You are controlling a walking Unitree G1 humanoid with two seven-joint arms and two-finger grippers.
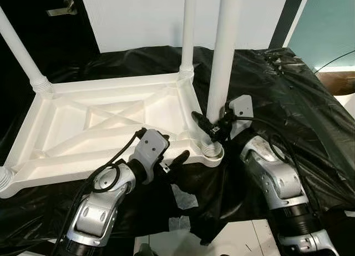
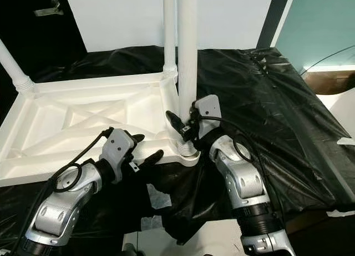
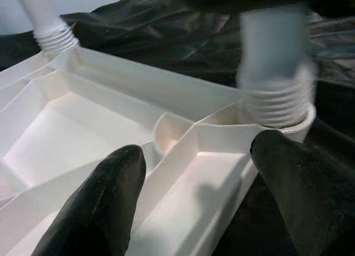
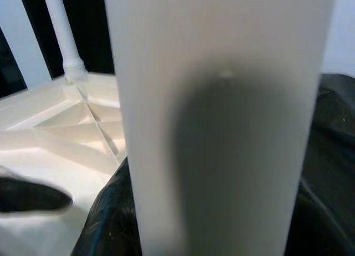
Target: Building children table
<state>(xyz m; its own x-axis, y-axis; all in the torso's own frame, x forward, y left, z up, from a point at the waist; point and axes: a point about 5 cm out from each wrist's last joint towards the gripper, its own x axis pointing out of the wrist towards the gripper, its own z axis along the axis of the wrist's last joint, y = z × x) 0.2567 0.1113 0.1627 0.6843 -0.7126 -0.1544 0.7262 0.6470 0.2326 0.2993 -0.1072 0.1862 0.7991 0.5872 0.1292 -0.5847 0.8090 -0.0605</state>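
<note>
Lower centre of the frame, our right gripper (image 1: pixel 209 123) clasps the tall white plastic table leg (image 1: pixel 223 67) standing vertical in the near corner socket of the upturned white plastic tabletop (image 1: pixel 105 128), while our left gripper (image 1: pixel 166 156), fingers spread, braces that tabletop's near edge.

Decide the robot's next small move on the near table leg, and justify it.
Probably the right gripper should twist the near white plastic leg further: thread ridges show above the corner socket of the upturned white tabletop, whose edge the open left gripper straddles.
</note>
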